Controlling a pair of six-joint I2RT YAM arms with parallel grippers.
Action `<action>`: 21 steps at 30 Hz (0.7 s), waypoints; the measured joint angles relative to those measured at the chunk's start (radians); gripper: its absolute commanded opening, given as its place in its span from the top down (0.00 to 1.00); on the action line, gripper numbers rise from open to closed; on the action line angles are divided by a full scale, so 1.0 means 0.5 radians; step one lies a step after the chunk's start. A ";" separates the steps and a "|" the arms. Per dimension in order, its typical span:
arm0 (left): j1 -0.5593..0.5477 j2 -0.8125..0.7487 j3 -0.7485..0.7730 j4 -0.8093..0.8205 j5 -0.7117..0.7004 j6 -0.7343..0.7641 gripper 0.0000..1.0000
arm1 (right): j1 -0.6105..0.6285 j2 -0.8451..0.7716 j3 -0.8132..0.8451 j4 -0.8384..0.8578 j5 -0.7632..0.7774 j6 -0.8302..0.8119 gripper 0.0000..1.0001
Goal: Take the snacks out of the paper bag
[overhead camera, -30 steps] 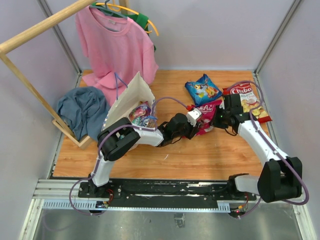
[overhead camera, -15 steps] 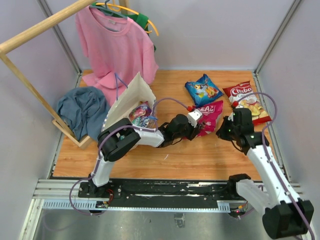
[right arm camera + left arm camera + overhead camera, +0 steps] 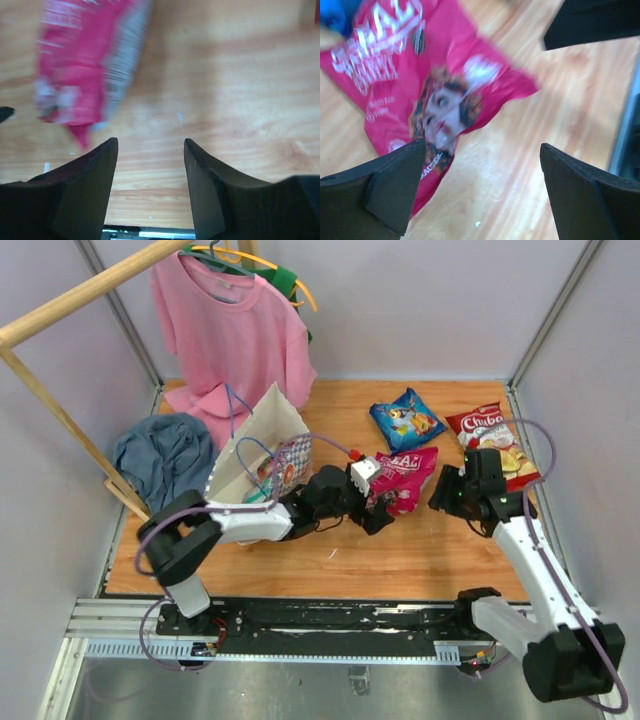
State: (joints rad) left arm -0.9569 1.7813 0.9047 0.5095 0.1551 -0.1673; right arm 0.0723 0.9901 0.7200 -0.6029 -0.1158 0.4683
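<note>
Across table [image 3: 420, 550], left arm [image 3: 255, 523] lies outstretched, tool [image 3: 482, 146] agape.

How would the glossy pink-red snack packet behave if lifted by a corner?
The glossy pink-red snack packet would probably flop and crinkle, since its thin film lies creased. It is likely light, as it looks flat. Its shiny surface may slip.

Colours here: pink-red packet [image 3: 405, 476] with white lettering and a face print, blue packet [image 3: 405, 418], red-and-white chips packet [image 3: 487, 428]. Paper bag [image 3: 250, 445] is white inside, blue-white checks outside. Pink T-shirt [image 3: 235, 340], blue-grey cloth [image 3: 165, 455], orangey wood-grain table [image 3: 400, 550].
</note>
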 measured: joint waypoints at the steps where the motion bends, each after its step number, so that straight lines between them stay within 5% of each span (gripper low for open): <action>1: 0.000 -0.124 -0.018 -0.037 0.018 -0.005 0.00 | 0.105 -0.031 0.107 -0.042 0.114 -0.002 0.43; 3: 0.000 -0.356 -0.013 -0.079 0.046 -0.013 0.00 | 0.357 -0.103 0.328 -0.059 0.294 -0.008 0.49; 8: 0.000 -0.901 0.140 -0.156 0.067 -0.072 0.00 | 0.655 -0.089 0.638 0.031 0.400 -0.031 0.91; 10: 0.001 -1.089 0.230 -0.204 0.049 -0.107 0.00 | 0.746 0.101 0.706 0.077 0.426 -0.036 0.99; 16: 0.017 -1.436 0.341 -0.500 -0.138 -0.126 0.00 | 0.926 0.830 0.744 0.220 0.343 -0.058 0.99; 21: 0.257 -1.564 0.272 -0.818 -0.201 -0.153 0.00 | 0.819 0.934 0.529 0.320 0.232 -0.069 0.99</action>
State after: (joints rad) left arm -0.8284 0.9993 1.0405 0.1005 0.0544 -0.2436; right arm 0.4820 1.4570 0.9844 -0.4431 0.0002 0.4339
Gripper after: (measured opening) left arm 0.994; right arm 0.011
